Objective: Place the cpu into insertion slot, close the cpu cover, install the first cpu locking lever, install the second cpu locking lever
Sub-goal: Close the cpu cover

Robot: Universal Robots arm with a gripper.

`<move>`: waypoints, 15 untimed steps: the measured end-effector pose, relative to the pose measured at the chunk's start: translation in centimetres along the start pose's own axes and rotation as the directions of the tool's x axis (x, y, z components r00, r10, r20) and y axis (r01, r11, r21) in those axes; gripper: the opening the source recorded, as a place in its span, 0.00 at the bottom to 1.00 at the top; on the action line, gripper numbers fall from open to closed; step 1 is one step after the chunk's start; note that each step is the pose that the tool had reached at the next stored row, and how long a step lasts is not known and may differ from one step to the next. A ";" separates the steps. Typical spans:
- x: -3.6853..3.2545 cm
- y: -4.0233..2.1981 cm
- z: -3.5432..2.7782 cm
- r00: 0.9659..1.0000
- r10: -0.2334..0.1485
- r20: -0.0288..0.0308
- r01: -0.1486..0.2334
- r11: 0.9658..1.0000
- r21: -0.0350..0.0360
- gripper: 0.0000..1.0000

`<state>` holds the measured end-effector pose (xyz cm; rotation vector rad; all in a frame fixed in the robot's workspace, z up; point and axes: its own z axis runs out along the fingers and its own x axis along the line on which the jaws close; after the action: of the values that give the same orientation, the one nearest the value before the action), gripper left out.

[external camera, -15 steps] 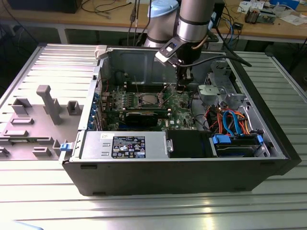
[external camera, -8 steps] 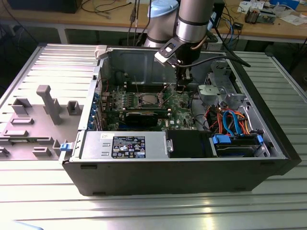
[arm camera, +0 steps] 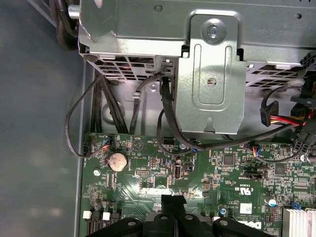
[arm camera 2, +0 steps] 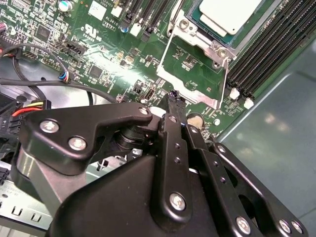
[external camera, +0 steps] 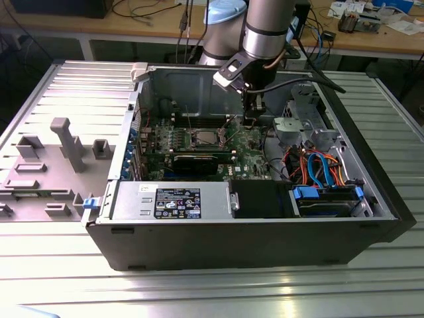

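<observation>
Several black cables (arm camera: 162,98) and a coin battery (arm camera: 118,160) lie near the pincer (arm camera: 172,200), pressed together.

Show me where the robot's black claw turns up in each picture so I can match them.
Exterior view: the gripper hangs above the green board.
Second wrist view: the gripper looms close, its tip over the green board.
First wrist view: the gripper tip sits over the green board.
Shared landmark: the green board.
</observation>
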<state>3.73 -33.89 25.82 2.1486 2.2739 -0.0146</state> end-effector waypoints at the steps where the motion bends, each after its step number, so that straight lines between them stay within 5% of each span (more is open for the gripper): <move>1: 0.00 -0.03 0.01 1.000 0.000 0.000 0.000 1.000 0.000 0.11; 15: 0.01 -0.16 0.12 1.000 0.000 0.000 0.000 1.000 0.000 0.11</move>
<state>3.58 -33.89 25.70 2.1489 2.2735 -0.0146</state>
